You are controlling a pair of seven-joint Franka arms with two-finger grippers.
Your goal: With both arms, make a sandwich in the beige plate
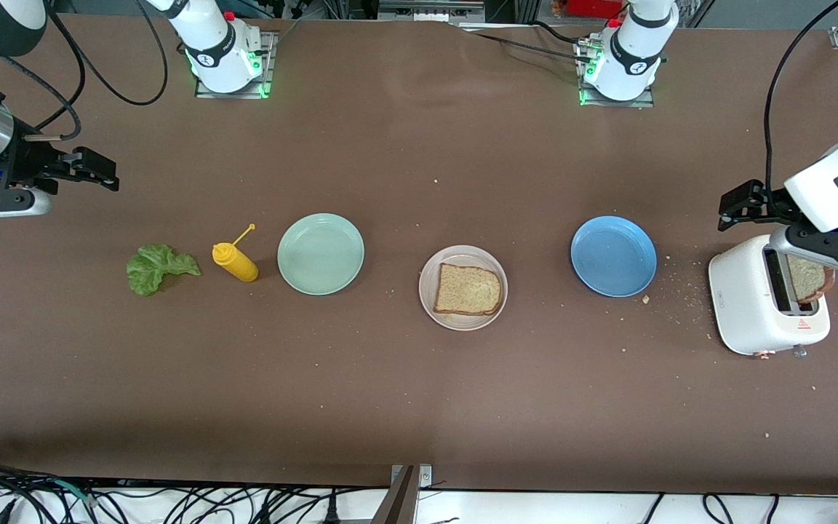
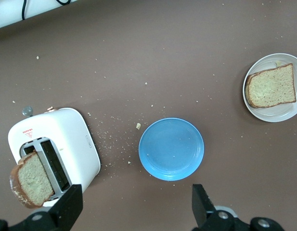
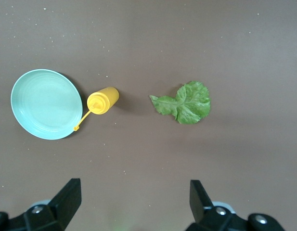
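The beige plate sits mid-table with one brown bread slice lying flat in it; the left wrist view also shows this plate and slice. A second bread slice stands in a slot of the white toaster at the left arm's end. A green lettuce leaf lies on the table toward the right arm's end. My left gripper hangs open and empty over the table beside the toaster. My right gripper hangs open and empty over bare table near the lettuce.
A yellow squeeze bottle lies on its side between the lettuce and a mint-green plate. A blue plate sits between the beige plate and the toaster. Crumbs are scattered around the toaster.
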